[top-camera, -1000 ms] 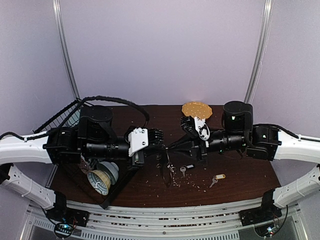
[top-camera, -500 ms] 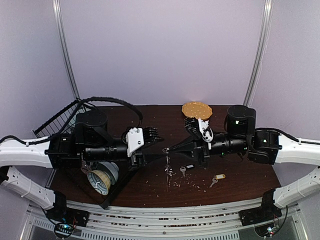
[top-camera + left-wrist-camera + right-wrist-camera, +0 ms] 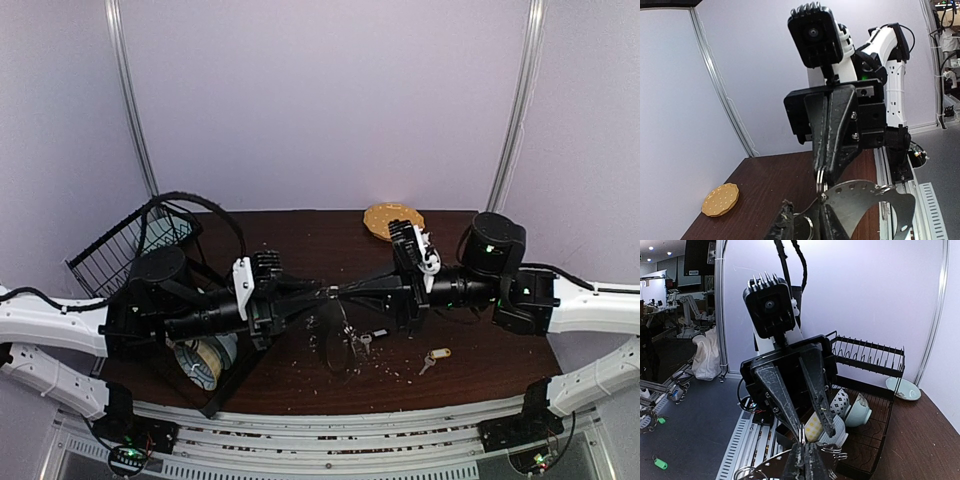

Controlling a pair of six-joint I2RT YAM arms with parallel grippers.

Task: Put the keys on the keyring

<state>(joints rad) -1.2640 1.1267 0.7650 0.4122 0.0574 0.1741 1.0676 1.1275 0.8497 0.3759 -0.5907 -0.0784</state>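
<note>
Top view: the left tool and right tool are met tip to tip above the middle of the tabletop. The keyring is hung below the tips; whether its low end touches the wood cannot be told. Both keys are left on the tabletop. The key with black tag is just beside the keyring at 3 o'clock, and the key with yellow tag is further out at 4 o'clock. Neither is threaded yet. A yellow disc is seen at 1 o'clock, well apart, and a dish rack at 9 o'clock.

Left wrist view: the right tool is seen pressed together, pinching the small wire ring at the top of the keyring. The pale perforated strip is curved off toward 4 o'clock. The left tool's own fingers are seen at 6 o'clock, slightly apart.

Right wrist view: the left tool is seen as a narrow V, tips spread a little, one tip at the wire ring. Whether anything is gripped there cannot be told.

Handling, judged: the keyring is taken as light and floppy, so swing and sag are expected. It is best held close to the wire ring. The keys are tiny, flat and slick, so the tag or head is the better hold, and a slip is likely.
</note>
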